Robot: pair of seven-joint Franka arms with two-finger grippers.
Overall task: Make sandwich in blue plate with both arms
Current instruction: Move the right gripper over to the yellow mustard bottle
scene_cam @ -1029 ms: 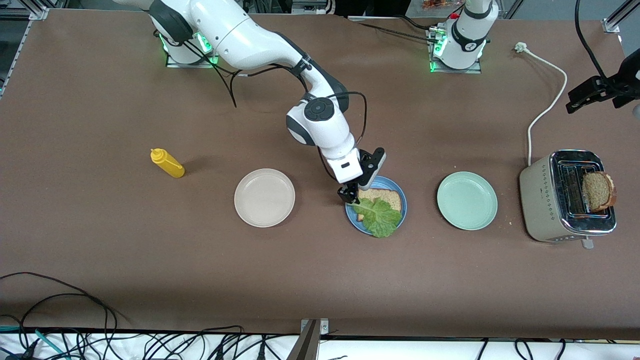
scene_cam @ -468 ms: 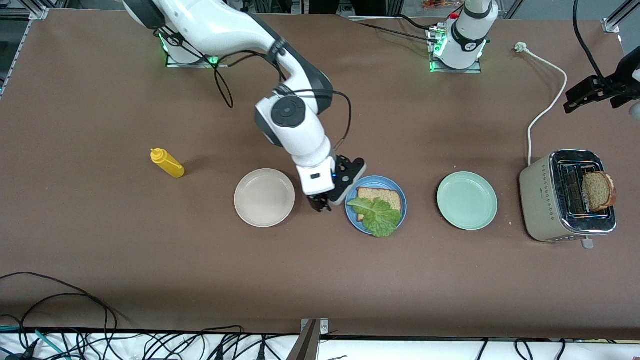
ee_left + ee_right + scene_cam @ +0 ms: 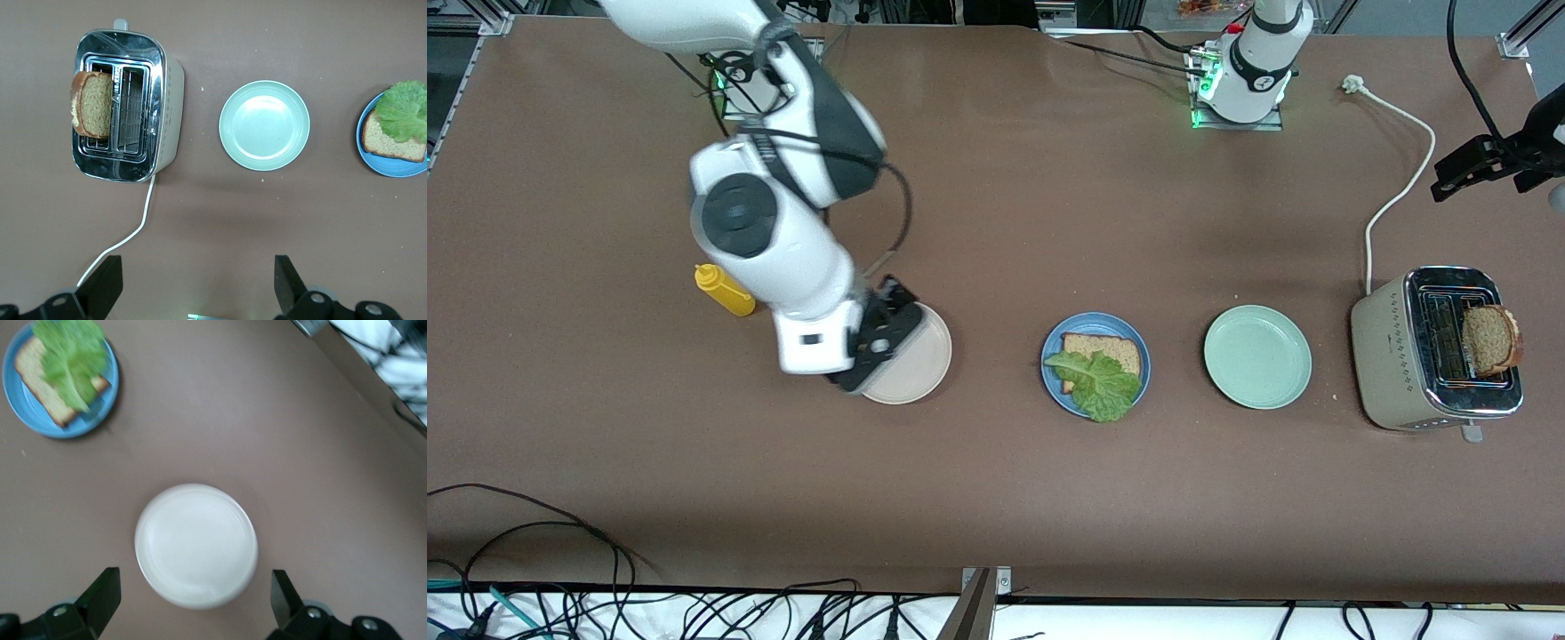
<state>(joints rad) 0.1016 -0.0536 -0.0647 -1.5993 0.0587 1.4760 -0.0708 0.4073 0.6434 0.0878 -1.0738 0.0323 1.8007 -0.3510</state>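
The blue plate [image 3: 1089, 322] holds one bread slice [image 3: 1112, 348] with the lettuce leaf [image 3: 1101, 387] lying on it, uncovered. A second bread slice [image 3: 1489, 340] stands in the toaster [image 3: 1396, 356]. My right gripper [image 3: 195, 577] is open and empty, high over the cream-white plate [image 3: 195, 543], well away from the blue plate [image 3: 40, 420]. My left gripper [image 3: 197, 263] is open and empty, high above the table between its base and the mint-green plate [image 3: 264, 125]; it waits. The left wrist view also shows the toaster [image 3: 163, 100] and its bread slice [image 3: 90, 103].
The mint-green plate [image 3: 1257, 356] lies between the blue plate and the toaster. The cream-white plate [image 3: 916, 356] is partly under the right hand. A yellow mustard bottle [image 3: 725, 291] lies toward the right arm's end. The toaster's white cord [image 3: 1396, 196] runs toward the left arm's base.
The right gripper has let go of the lettuce on the bread, risen and swung from the blue plate to over the cream-white plate. The left arm has not moved.
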